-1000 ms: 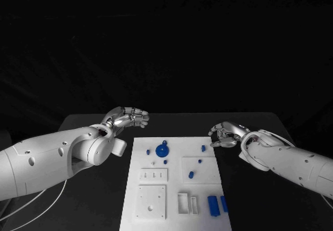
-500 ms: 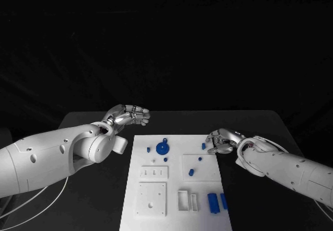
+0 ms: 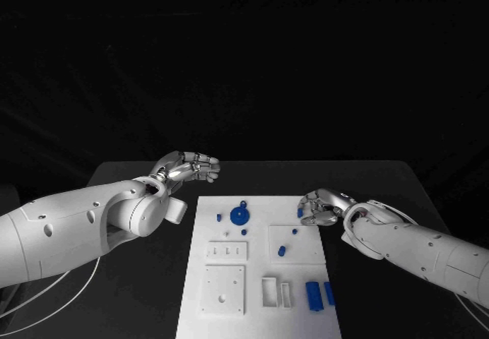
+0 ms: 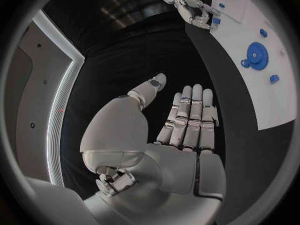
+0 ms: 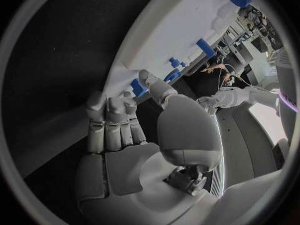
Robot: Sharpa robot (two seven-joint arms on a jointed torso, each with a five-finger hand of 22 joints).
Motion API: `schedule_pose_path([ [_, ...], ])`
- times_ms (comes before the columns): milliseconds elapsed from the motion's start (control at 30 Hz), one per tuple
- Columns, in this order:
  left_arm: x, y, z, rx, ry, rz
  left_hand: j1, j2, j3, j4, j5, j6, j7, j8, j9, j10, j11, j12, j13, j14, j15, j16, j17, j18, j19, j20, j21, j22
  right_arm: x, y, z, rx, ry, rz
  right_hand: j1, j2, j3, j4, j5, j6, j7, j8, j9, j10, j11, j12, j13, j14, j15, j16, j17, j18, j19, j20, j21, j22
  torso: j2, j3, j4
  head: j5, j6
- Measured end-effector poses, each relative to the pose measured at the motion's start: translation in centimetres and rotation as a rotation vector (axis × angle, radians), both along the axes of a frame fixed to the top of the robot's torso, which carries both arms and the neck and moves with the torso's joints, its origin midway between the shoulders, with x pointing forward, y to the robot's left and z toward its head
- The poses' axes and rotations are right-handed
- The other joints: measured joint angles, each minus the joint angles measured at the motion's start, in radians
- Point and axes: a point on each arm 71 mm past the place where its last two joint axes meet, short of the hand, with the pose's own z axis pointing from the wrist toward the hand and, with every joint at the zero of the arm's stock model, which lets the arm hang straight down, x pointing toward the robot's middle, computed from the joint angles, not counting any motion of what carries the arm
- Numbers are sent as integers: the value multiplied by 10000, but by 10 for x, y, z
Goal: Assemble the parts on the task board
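The white task board (image 3: 255, 282) lies lengthwise in the middle of the black table. A blue gear (image 3: 240, 215) sits near its far end, with small blue pegs around it. My right hand (image 3: 322, 207) is at the board's far right edge, and its thumb and a finger close round a small blue peg (image 3: 299, 211) that stands at that edge. The right wrist view shows this peg (image 5: 137, 88) between thumb and fingertips (image 5: 129, 97). My left hand (image 3: 189, 168) hovers over the table beyond the board's far left corner, holding nothing, its fingers (image 4: 187, 115) straight and the thumb apart.
Two blue blocks (image 3: 319, 295) lie at the board's near right, beside a white slotted holder (image 3: 273, 293). Another blue peg (image 3: 281, 250) stands on a square plate mid-board. Bare black table runs along both sides of the board (image 4: 275, 100).
My right hand has moved left from the table onto the board's far right edge and closed in on the small blue peg. The left hand has barely moved.
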Motion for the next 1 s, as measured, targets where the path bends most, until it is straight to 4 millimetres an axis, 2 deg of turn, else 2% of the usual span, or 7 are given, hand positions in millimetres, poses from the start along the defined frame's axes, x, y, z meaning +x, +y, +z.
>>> schedule_pose_path([
  [167, 0, 0, 0, -2, 2, -8, 0, 0, 0, 0, 0, 0, 0, 0, 0, 0, 0, 0, 0, 0, 0, 0, 0, -3, 0, 0, 0, -1, 0, 2, 0, 9, -48, 2, -129, 129, 211, 97, -282, 76, -61, -2, -44, 0, 0, 0, -1, 0, 1, -41, 24, 1, 0, 0, 0, 0, -4, -2, -1, 0, -21],
  [233, 0, 0, 0, -2, 3, -10, 0, 0, 0, 0, 0, 0, 0, 0, 0, 0, 0, 0, -1, 0, 0, 0, 0, -5, 0, 0, 0, -1, 0, 2, -1, 8, -65, -5, -166, 166, 408, 177, -511, 224, -43, 22, -41, 1, 0, 0, -4, 0, 1, -41, 33, 2, 0, 1, 0, 0, -7, -2, -1, 0, -27],
  [333, 0, 0, 0, -2, 4, -11, 0, 0, 0, 0, 0, 0, 0, 0, 0, 0, 0, 0, -1, 0, 0, 0, 0, -7, 0, 0, 0, -1, 0, 3, -1, 3, -84, -22, -166, 166, 851, 356, -960, 362, -107, 50, -42, -19, -21, 0, -18, 41, -41, -41, 68, 3, 0, 1, 0, 0, -10, -4, -1, -6, -33],
  [400, 0, 0, 0, -1, 4, -10, 0, 0, 0, 0, 0, 0, 0, 0, 0, 0, 0, 0, -1, 0, 0, 0, 0, -8, 0, 0, 0, -1, 0, 3, -1, 0, -98, -32, -166, 166, 983, 429, -1086, 416, -152, 114, -43, -3, -80, 0, -18, 72, -72, -41, 72, 3, 1, 1, 0, 0, -12, -8, -2, -7, -39],
  [600, 0, 0, 0, -1, 6, -10, 0, 0, 0, 0, 0, 0, 0, 0, 0, 0, 0, 0, -1, 0, 0, 0, 1, -11, 0, 0, 0, -2, 1, 4, -1, -21, -132, -57, -166, 166, 1216, 495, -1123, 617, -294, 229, 3, 40, -144, 0, -17, 79, -153, -79, 104, 9, 2, 2, 0, 0, -16, -12, -2, -8, -44],
  [1000, 0, 0, 0, 3, 12, -6, 0, 0, 0, 0, 0, 0, 0, 0, 0, 0, 0, 0, -2, 0, 0, 0, -7, -57, 0, 0, 0, 6, 0, 6, -1, -48, -146, -51, -166, 165, 1259, 484, -1161, 718, -313, 282, 21, 57, -161, 0, -17, 59, -201, -79, 126, 18, 2, 2, 0, 0, -16, -8, -1, -12, -51],
])
